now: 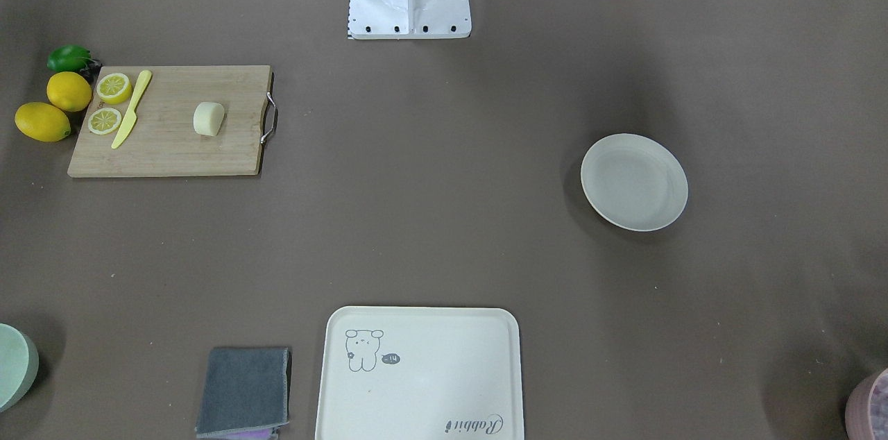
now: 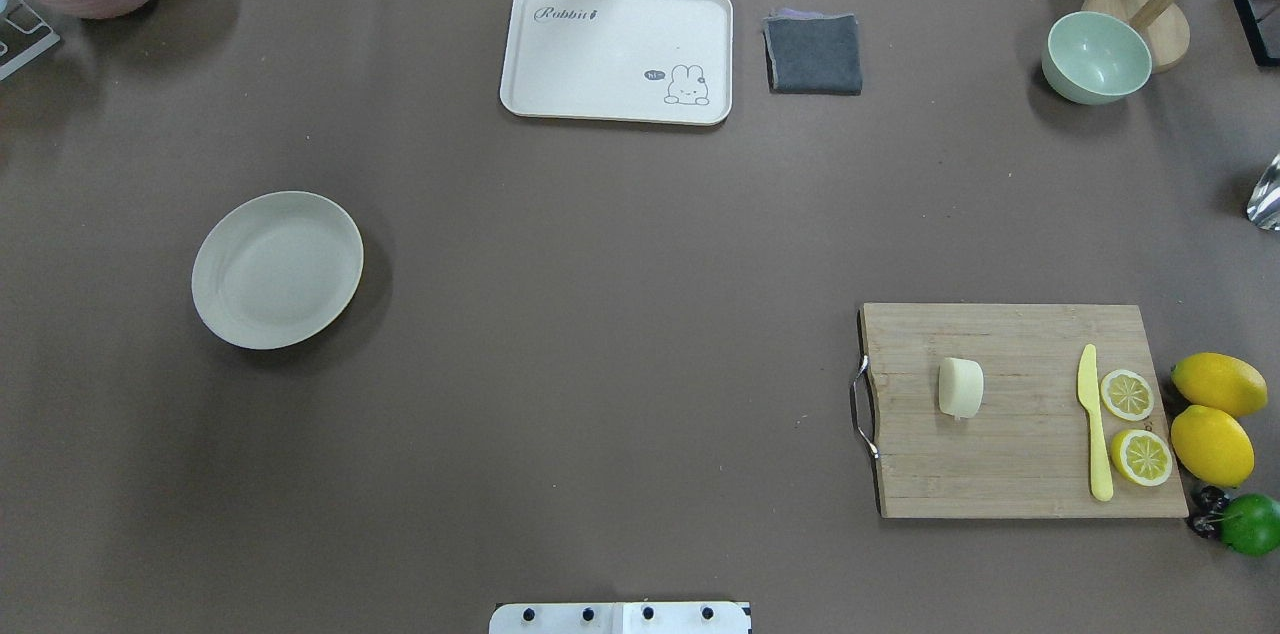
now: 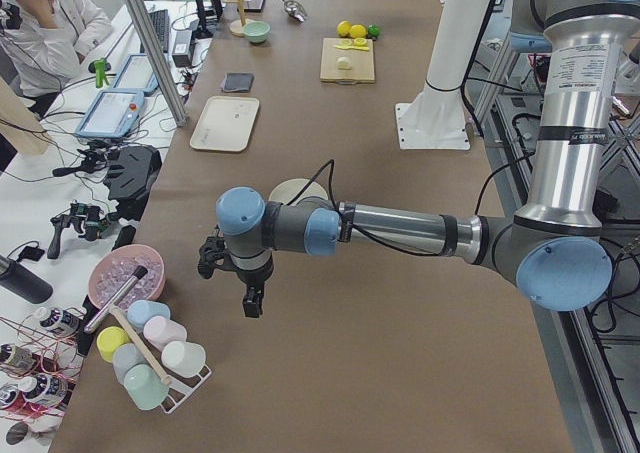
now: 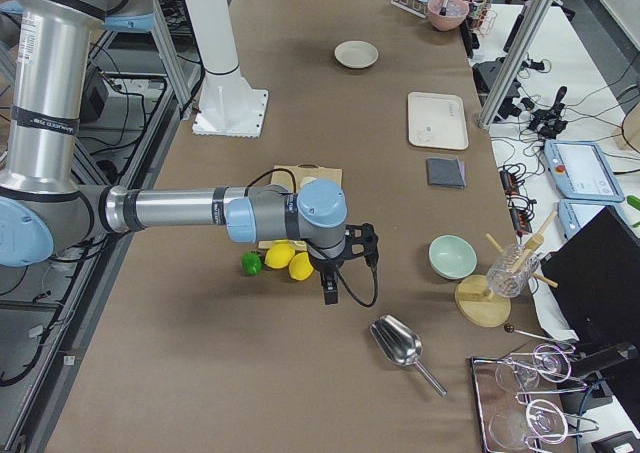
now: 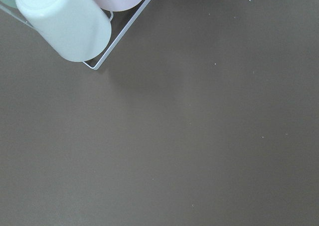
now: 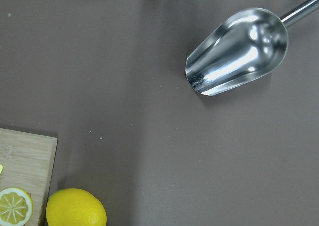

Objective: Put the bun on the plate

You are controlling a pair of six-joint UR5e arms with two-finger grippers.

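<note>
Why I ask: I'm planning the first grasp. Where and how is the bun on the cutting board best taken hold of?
Probably from straight above, closing on the bun across its narrower middle, low on its sides. It lies on a bare stretch of the cutting board, apart from the knife, and its rounded top would likely let a high pinch slip off.

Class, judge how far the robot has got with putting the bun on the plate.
Done: nothing; the bun lies on the cutting board, the plate holds nothing. In hand: nothing; the right claw hangs near the lemons, the left claw near the cups. Left: grasp, carry, set down.
</note>
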